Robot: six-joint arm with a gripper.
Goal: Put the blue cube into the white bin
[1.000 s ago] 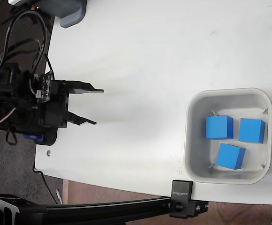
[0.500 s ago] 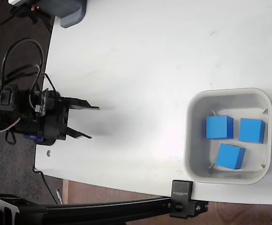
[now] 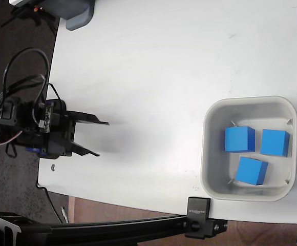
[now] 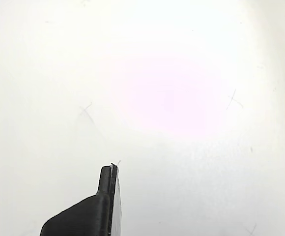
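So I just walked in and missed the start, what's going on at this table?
A single robot arm stands empty, with the blue cubes already in the white bin. Three blue cubes lie inside it: one at upper left, one at upper right, one lower down. No cube shows on the white table. The gripper sits at the table's left edge in the fixed view, far from the bin, its jaws open and empty.

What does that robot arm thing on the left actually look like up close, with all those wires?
In the fixed view the gripper is matte black, with two thin, tapering black fingers on a blocky black body. Black cables loop above it, thinner reddish and white wires run along it, and a small circuit board sits on the side. A bit of blue shows underneath. The wrist view shows only one black fingertip.
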